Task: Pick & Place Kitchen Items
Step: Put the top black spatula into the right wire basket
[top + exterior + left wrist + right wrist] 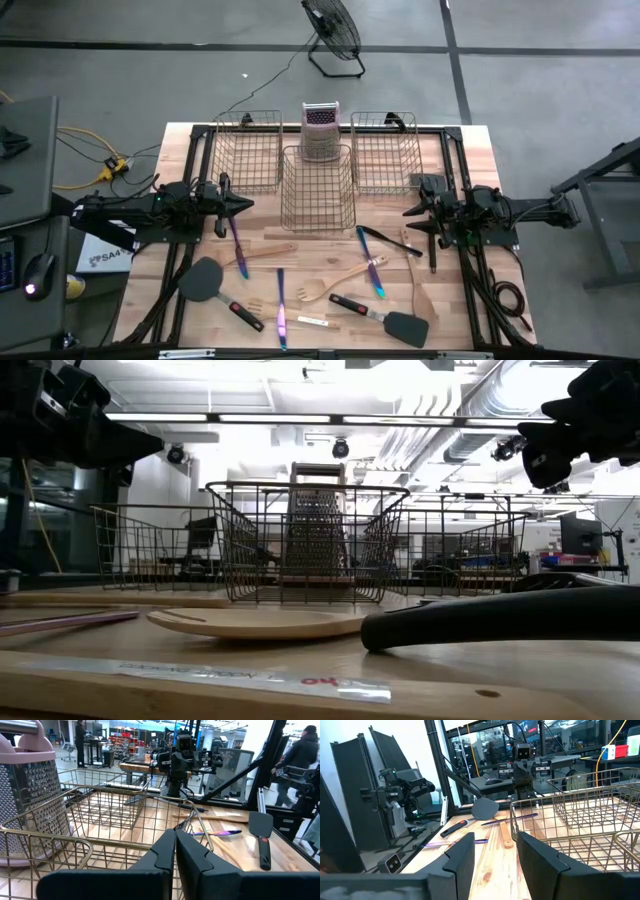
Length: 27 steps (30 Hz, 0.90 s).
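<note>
Utensils lie scattered across the lower half of the high view, none in a basket. The left gripper (243, 204) sits at middle left, fingers pressed together and empty, its tip just above the upper end of a purple-blue cutlery piece (238, 246) that slants down the wooden table (470, 160). The right gripper (410, 211) sits at middle right, fingers parted with nothing between them.

Below the centre basket (317, 188) lie a pale wooden spoon (268, 252), a second purple-blue piece (371, 262) and a wooden fork (327, 288). A third purple-blue piece (281, 310) lies near the bottom edge. One black spatula (203, 280) rests at lower left, another black spatula (403, 326) at lower right. A wooden spatula (417, 285) lies along the right.

Left basket (246, 152) and right basket (385, 152) flank the box grater (320, 130), which stands upright at upper centre.
</note>
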Each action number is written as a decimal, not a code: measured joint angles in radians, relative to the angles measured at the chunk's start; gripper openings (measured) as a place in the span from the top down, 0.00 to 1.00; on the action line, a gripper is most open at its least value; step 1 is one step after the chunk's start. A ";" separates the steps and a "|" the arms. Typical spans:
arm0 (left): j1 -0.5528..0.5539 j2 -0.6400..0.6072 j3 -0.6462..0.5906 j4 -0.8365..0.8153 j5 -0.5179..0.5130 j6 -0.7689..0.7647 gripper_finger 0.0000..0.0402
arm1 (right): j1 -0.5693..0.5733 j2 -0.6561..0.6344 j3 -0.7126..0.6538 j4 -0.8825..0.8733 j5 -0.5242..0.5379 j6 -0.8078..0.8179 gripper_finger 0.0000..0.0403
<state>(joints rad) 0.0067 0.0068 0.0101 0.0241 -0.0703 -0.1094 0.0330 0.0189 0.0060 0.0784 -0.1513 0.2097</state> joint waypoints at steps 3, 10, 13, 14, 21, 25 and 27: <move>0.000 0.000 0.000 0.000 0.000 0.000 0.96 | 0.000 0.000 0.000 0.001 0.042 0.004 0.65; 0.000 0.000 0.000 0.000 0.000 0.000 0.96 | 0.000 0.000 0.000 0.004 0.045 0.152 0.65; 0.000 0.000 0.000 0.000 0.000 0.000 0.96 | 0.000 0.000 0.000 0.011 0.039 0.246 0.65; 0.000 0.000 0.000 0.000 0.000 0.000 0.96 | 0.000 0.000 0.000 0.012 0.039 0.313 0.65; 0.000 0.000 0.000 0.000 0.000 0.000 0.96 | 0.000 0.000 0.000 -0.041 0.056 0.837 0.65; 0.000 0.000 0.000 0.000 0.000 0.000 0.96 | 0.000 0.000 0.000 -0.038 0.006 0.965 0.65; 0.000 0.000 0.000 0.000 0.000 0.000 0.96 | 0.000 0.013 0.000 -0.038 -0.003 1.012 0.65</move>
<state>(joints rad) 0.0067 0.0067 0.0101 0.0242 -0.0704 -0.1096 0.0330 0.0321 0.0063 0.0406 -0.1543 1.2216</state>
